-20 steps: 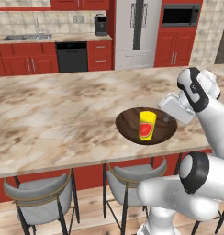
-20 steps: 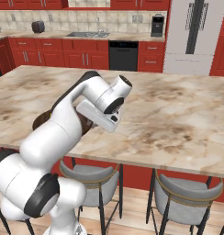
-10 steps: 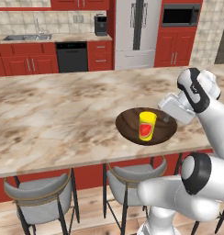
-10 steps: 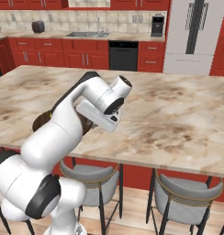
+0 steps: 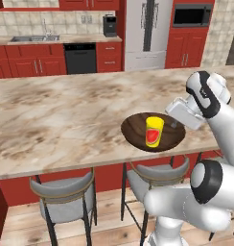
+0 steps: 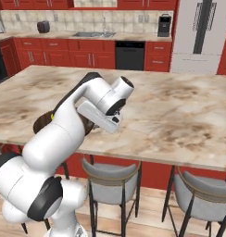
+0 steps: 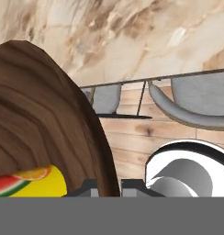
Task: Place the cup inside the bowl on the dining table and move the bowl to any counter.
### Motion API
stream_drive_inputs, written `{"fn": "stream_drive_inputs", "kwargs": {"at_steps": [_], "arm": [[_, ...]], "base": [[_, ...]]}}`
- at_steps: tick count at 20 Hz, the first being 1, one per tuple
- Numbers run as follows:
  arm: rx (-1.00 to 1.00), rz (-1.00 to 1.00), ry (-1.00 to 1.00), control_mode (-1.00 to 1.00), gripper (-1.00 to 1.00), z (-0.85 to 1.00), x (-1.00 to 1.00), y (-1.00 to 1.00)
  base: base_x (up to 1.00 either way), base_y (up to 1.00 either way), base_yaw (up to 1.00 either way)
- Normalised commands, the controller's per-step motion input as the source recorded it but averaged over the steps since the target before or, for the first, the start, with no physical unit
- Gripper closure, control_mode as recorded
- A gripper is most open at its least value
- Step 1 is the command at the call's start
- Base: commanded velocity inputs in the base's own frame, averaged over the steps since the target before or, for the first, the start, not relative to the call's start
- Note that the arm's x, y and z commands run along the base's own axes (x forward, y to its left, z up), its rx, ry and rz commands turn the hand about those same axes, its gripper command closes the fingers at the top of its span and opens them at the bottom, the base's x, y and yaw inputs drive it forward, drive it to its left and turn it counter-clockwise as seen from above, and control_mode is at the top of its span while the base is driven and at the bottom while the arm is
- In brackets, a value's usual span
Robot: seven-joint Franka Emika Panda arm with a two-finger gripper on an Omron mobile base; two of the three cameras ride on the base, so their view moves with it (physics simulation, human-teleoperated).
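Observation:
The wide dark wooden bowl is held up over the front edge of the dining table, and the yellow cup with its red mark stands upright inside it. My gripper comes in from the bowl's right side and is shut on the bowl's rim. In the hand view the bowl fills the left, with the cup at the lower left. The gripper pinches the rim between its dark fingertips. In the right base view my arm covers most of the bowl.
Grey stools are tucked under the table's front edge, and wooden floor shows below. A counter over red cabinets, with a sink and coffee machine, runs along the back wall beside the fridge.

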Motion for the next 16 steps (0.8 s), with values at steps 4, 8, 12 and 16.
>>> {"fn": "stream_drive_inputs", "kwargs": {"at_steps": [4, 8, 12, 16], "arm": [[0.00, 0.00, 0.00, 1.00, 1.00, 0.00, 0.00, 0.00], [0.00, 0.00, 0.00, 1.00, 1.00, 0.00, 0.00, 0.00], [0.00, 0.00, 0.00, 1.00, 1.00, 0.00, 0.00, 0.00], [0.00, 0.00, 0.00, 1.00, 1.00, 0.00, 0.00, 0.00]], "base": [[-0.22, 0.63, -0.03], [-0.12, 0.66, -0.03], [-0.09, 0.67, -0.03], [-0.05, 0.74, -0.03]]}}
